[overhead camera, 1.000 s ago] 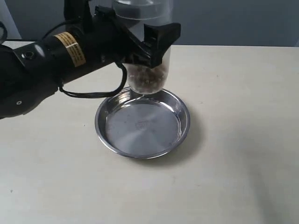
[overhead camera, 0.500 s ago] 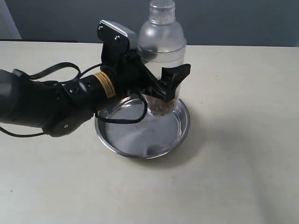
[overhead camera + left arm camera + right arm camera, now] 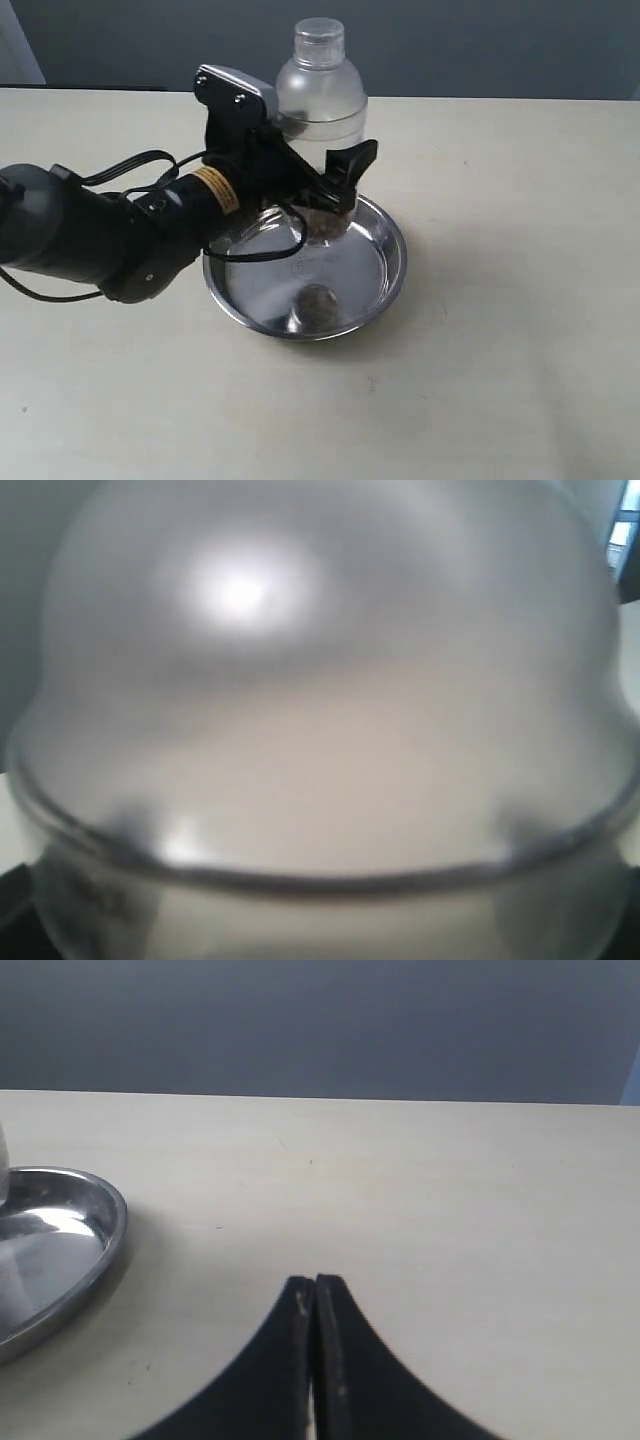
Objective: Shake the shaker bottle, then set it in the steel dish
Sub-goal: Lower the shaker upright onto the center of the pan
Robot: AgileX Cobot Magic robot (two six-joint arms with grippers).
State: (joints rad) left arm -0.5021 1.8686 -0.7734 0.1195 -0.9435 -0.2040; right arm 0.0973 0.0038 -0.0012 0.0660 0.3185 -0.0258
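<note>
The shaker bottle (image 3: 320, 100) stands upright, frosted and clear, with brown granules (image 3: 325, 218) at its bottom. My left gripper (image 3: 326, 190) is shut on its lower body, one black finger (image 3: 352, 166) showing on the near side. The bottle's base is still above the far part of the steel dish (image 3: 392, 275), not touching it. In the left wrist view the bottle's domed shoulder (image 3: 320, 710) fills the picture, blurred. My right gripper (image 3: 315, 1283) is shut and empty, held well above bare table, with the steel dish (image 3: 70, 1230) off to its side.
The dish rests near the middle of a pale beige table (image 3: 500, 350). The left arm's black body and cable (image 3: 110, 230) stretch across the table beside the dish. A dark wall (image 3: 480, 45) runs behind the table's far edge.
My left gripper has brought the bottle down from high above the dish toward its far part, and shifted it slightly left over the last half second.
</note>
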